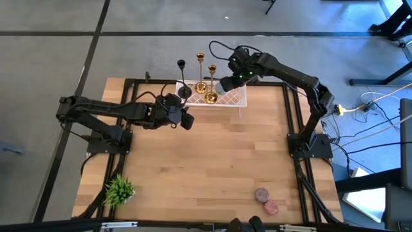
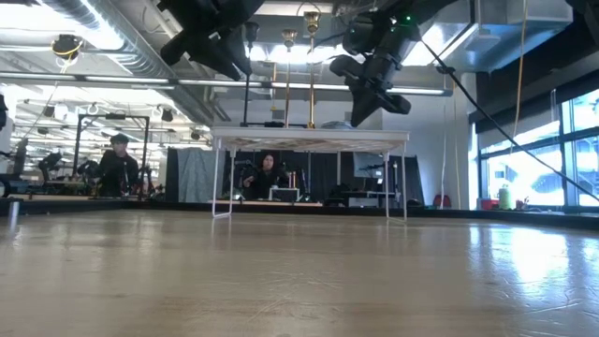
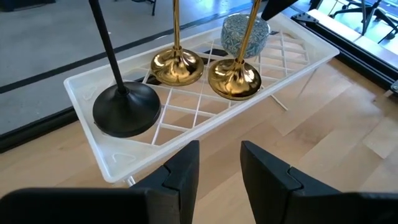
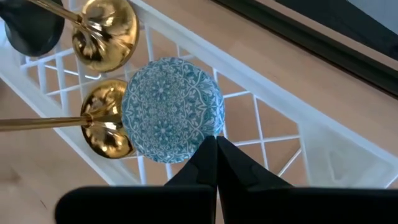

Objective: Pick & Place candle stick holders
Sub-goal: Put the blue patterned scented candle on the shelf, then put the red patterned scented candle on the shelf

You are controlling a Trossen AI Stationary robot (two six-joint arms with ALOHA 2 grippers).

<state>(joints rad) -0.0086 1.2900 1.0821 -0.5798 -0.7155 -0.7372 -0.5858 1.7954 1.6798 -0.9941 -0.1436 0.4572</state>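
Left gripper (image 3: 217, 171), fingers parted and empty, faces the black holder (image 3: 124, 109) and two gold holders (image 3: 177, 65) upright on the rack (image 3: 112, 158) ahead, likely lining up a grasp.

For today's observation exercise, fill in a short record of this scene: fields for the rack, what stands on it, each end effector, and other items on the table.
rack: white lattice rack, far table edge
on rack: black holder, two gold holders, blue patterned disc
left end effector: open, just short of the rack
right end effector: shut, over the disc
elsewhere: plant, two reddish discs
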